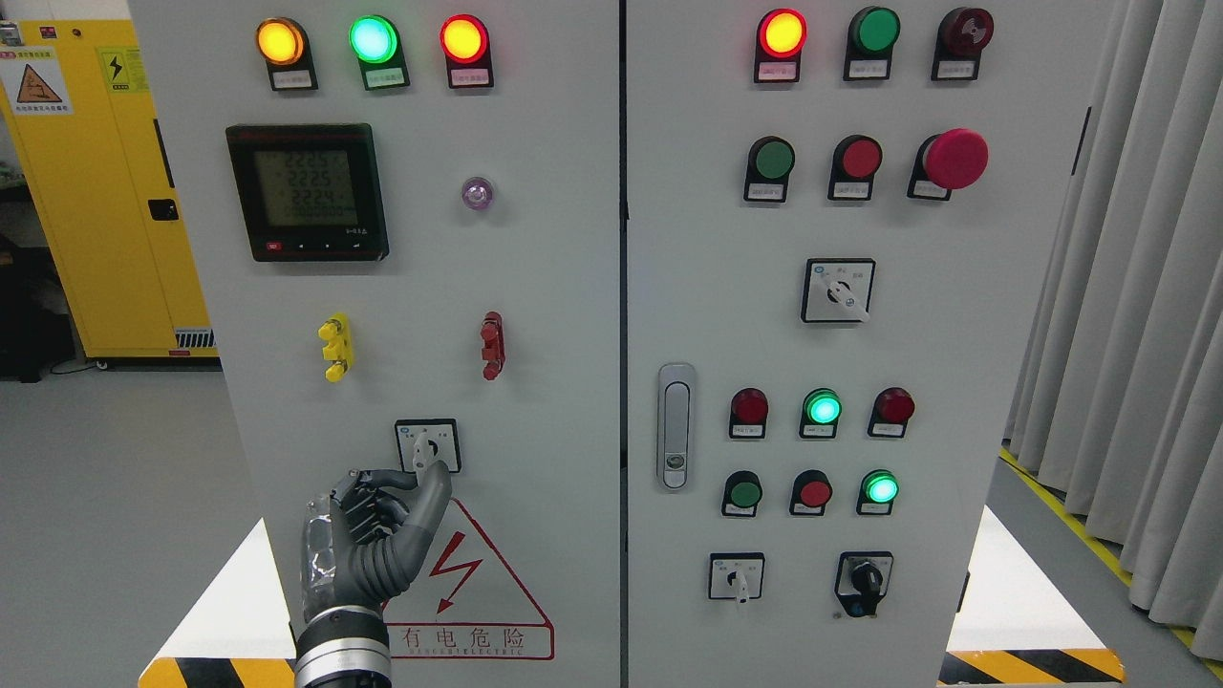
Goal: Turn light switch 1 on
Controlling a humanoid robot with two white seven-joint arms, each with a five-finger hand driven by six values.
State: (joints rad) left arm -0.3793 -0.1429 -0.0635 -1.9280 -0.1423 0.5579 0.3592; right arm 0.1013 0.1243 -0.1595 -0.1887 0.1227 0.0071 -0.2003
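A small rotary light switch (pixel 427 445), a white square plate with a white handle pointing down, sits low on the left cabinet door (pixel 535 315). My left hand (pixel 421 475) rises from the bottom edge just below it. Its dark fingers are curled, and the thumb (pixel 435 483) and the index fingertip pinch the lower end of the handle. The hand hides the bottom edge of the plate. The right hand is out of view.
Above the switch are a yellow terminal (pixel 335 347), a red terminal (pixel 492 345), a digital meter (pixel 308 191) and three lit lamps. A red warning triangle (pixel 478 583) lies beside my wrist. The right door (pixel 955 382) carries more lamps, buttons and switches. A yellow cabinet (pixel 96 182) stands far left, curtains (pixel 1137 287) at right.
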